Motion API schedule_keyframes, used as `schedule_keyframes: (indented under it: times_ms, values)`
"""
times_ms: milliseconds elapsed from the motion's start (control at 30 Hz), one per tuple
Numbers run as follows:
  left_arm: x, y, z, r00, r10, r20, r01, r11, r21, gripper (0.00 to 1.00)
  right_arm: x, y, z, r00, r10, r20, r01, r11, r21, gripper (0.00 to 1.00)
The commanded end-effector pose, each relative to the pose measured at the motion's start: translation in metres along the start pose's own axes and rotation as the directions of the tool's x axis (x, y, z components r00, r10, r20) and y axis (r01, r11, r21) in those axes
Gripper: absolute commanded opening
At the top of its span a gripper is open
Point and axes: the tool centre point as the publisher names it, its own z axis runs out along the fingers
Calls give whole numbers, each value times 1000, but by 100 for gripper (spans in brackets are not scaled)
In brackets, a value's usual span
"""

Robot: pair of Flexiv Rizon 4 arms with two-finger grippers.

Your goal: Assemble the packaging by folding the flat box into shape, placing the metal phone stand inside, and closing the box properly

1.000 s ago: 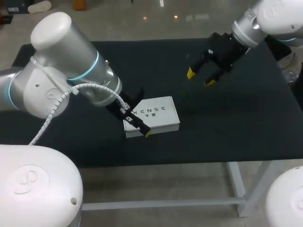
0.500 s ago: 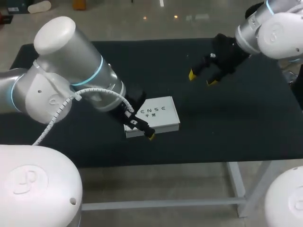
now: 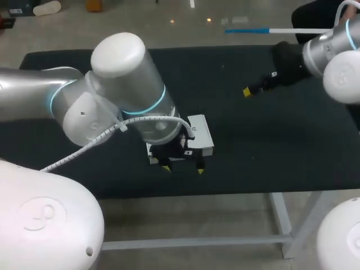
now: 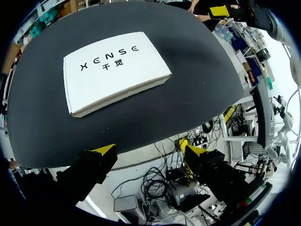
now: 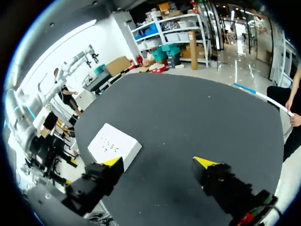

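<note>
Left fingers (image 4: 104,153) and right fingers (image 5: 112,163) stood apart, empty. The white box (image 4: 115,70) lay closed on the black counter (image 4: 197,56), dark lettering on top.

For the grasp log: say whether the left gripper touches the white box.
Apart. The left wrist view shows bare table between the open left gripper and the white box.
</note>
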Motion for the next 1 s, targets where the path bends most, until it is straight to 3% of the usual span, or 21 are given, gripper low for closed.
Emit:
schedule_keyframes:
  times_ms: [33,267,300,367,500,667,1000]
  values:
    - [8,-4,10,966,-103,235,107,994,-4,100,-1,-6,0,997,-78,24,80,993,-84,100]
    - [8,-4,10,966,-103,235,107,994,-4,100,-1,-6,0,997,-78,24,80,993,-84,100]
    - [10,-3,14,965,-108,238,109,994,7,100,-5,-7,0,994,-111,-17,108,983,-148,100]
    - [11,-3,19,957,-133,256,125,991,48,100,-10,-7,-1,983,-182,1,179,964,-199,100]
    - [6,-7,30,963,-144,229,135,989,54,100,-28,-7,0,948,-317,0,305,913,-270,100]
    - [-3,-15,44,953,-183,241,175,983,54,100,-41,-5,-3,864,-503,28,483,812,-328,100]
    - [-11,-29,60,947,-212,242,206,977,50,100,-55,5,4,715,-696,57,669,659,-344,100]
